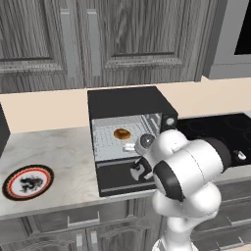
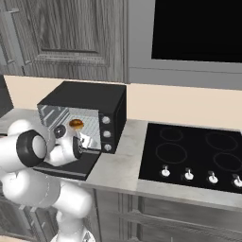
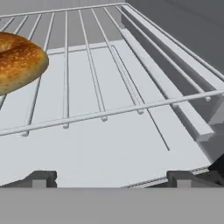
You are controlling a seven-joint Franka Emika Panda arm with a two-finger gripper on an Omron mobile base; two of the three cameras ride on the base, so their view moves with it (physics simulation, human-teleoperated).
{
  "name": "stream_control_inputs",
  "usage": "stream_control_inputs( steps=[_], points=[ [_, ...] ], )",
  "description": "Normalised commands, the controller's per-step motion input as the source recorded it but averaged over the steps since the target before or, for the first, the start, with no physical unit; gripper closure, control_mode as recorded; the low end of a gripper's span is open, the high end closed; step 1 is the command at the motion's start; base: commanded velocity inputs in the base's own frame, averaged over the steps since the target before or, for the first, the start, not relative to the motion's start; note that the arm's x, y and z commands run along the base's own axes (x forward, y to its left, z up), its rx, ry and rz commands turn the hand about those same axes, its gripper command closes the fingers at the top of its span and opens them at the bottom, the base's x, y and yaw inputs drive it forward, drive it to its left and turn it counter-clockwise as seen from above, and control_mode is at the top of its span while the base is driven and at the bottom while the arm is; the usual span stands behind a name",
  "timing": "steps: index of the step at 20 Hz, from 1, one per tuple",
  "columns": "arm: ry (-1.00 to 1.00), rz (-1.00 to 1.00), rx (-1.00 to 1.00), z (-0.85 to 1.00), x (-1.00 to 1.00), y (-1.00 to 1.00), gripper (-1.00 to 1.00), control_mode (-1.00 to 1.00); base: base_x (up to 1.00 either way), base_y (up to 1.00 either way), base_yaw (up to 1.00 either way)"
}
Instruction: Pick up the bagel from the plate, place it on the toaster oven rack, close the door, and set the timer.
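The golden-brown bagel (image 1: 121, 133) (image 2: 76, 124) lies on the silver wire toaster oven rack (image 1: 105, 139) inside the black oven. In the hand view the bagel (image 3: 17, 61) sits at the upper left of the rack (image 3: 109, 78), apart from my fingertips. My gripper (image 1: 130, 147) (image 2: 85, 140) (image 3: 111, 179) hovers at the oven mouth, open, with nothing between its fingers. The black door (image 1: 115, 179) (image 2: 71, 169) hangs dropped down flat in front of the cavity, partly hidden by my arm. On the counter to the left lies the plate (image 1: 28, 182), black-rimmed with a red ring, and nothing is on it.
The oven's knobs (image 1: 170, 121) (image 2: 106, 121) line its right front panel. A black cooktop (image 2: 194, 151) (image 1: 220, 130) lies to the right of the oven. Grey cabinet doors (image 1: 122, 39) hang above the counter.
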Motion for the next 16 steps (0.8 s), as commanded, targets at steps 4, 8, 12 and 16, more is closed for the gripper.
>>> stream_control_inputs(
  steps=[4,8,12,16],
  points=[
    [0.0,0.03,0.0,0.32,-0.61,0.05,-1.0,-1.0,0.0,0.0,0.0],
    [0.0,0.09,0.0,0.63,-0.66,0.17,-1.0,-1.0,0.0,0.0,0.0],
    [0.0,0.11,0.0,0.87,-0.56,0.16,-1.0,-1.0,0.0,0.0,0.0],
    [0.07,0.08,0.0,0.64,-0.83,0.08,-1.0,-1.0,0.0,0.0,0.0]
  ],
)
